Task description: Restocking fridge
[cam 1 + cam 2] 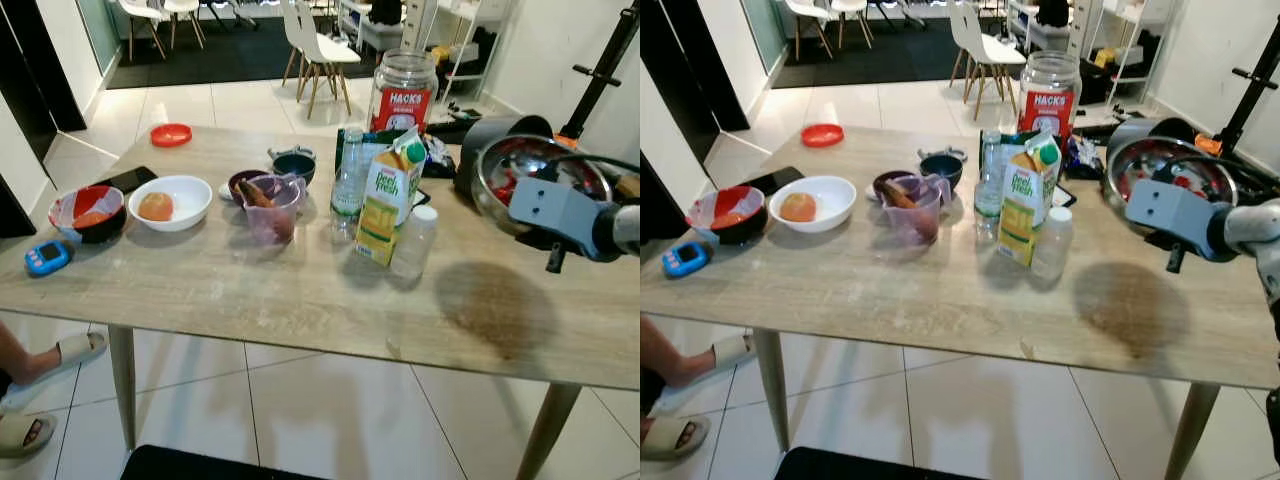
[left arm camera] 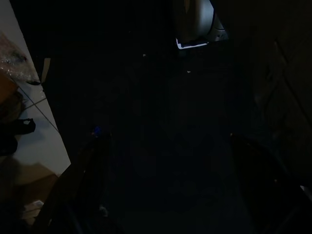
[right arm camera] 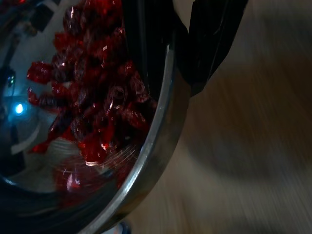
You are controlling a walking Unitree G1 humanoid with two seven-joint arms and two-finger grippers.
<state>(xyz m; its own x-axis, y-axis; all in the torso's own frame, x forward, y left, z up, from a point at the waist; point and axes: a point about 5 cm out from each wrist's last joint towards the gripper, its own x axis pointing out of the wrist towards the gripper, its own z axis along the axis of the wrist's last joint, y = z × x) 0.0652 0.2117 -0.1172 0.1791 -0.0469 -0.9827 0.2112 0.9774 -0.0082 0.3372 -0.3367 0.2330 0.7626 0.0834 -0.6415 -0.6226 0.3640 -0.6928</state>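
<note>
A steel bowl (image 1: 520,160) with red pieces (image 3: 97,107) inside hangs above the right end of the wooden table (image 1: 250,290) and casts a shadow on it. My right gripper (image 3: 170,48) is shut on the bowl's rim, with one black finger (image 3: 209,44) on the outside. Its grey wrist (image 1: 560,215) covers the bowl's near edge. On the table stand a juice carton (image 1: 388,195), a clear water bottle (image 1: 347,185) and a small white-capped bottle (image 1: 412,243). The left wrist view is very dark; the faint fingers (image 2: 87,190) stand apart with nothing between them.
A large Hacks jar (image 1: 403,90), a purple cup (image 1: 272,208), a white bowl (image 1: 185,210) with an orange fruit, a wrapped red bowl (image 1: 88,212), a blue device (image 1: 46,257) and a red lid (image 1: 171,134) share the table. A person's sandalled feet (image 1: 70,350) are at the lower left.
</note>
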